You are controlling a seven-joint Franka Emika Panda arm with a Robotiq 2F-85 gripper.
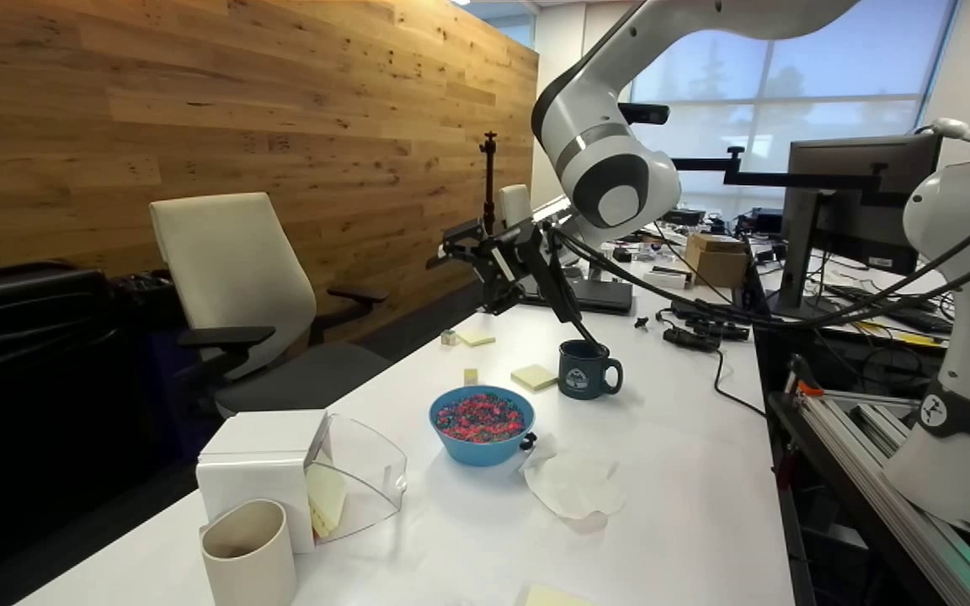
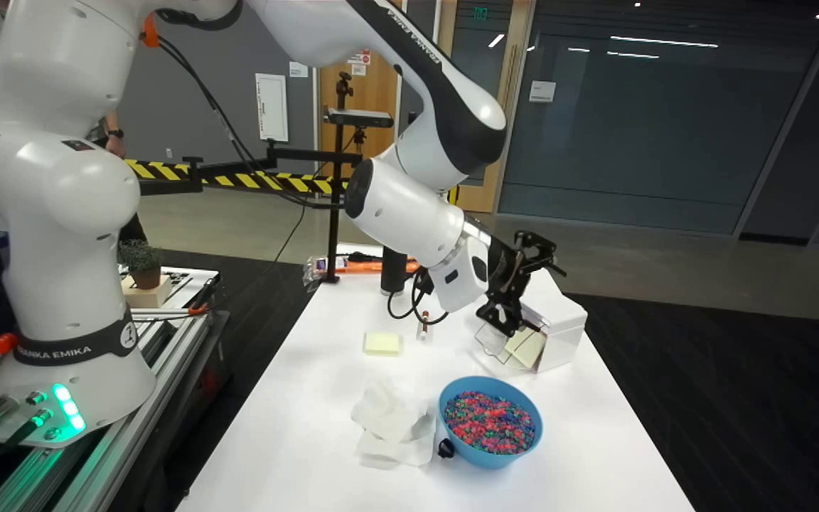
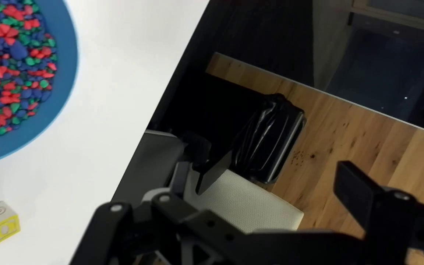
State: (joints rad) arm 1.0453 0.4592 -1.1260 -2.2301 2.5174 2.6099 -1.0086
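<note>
My gripper (image 1: 461, 284) is raised above the far part of the white table and tilted sideways. In the wrist view its fingers stand wide apart, with nothing between the dark pads (image 3: 357, 193). A blue bowl (image 1: 478, 454) full of red, blue and green bits sits on the table, below and apart from the gripper; its rim (image 3: 64, 88) fills the wrist view's upper left. Near it lies a yellow-sided toy block (image 3: 3, 226). A dark mug (image 1: 579, 383) stands beyond the bowl in an exterior view; a thin dark thing reaches its mouth.
A white box (image 2: 567, 334) with a clear flap holds yellow notes. Beside it stands a beige cup (image 1: 253, 560). Crumpled white paper (image 1: 571, 484) and a small black piece (image 2: 446, 448) lie by the bowl. A chair (image 1: 228, 273) is past the table edge.
</note>
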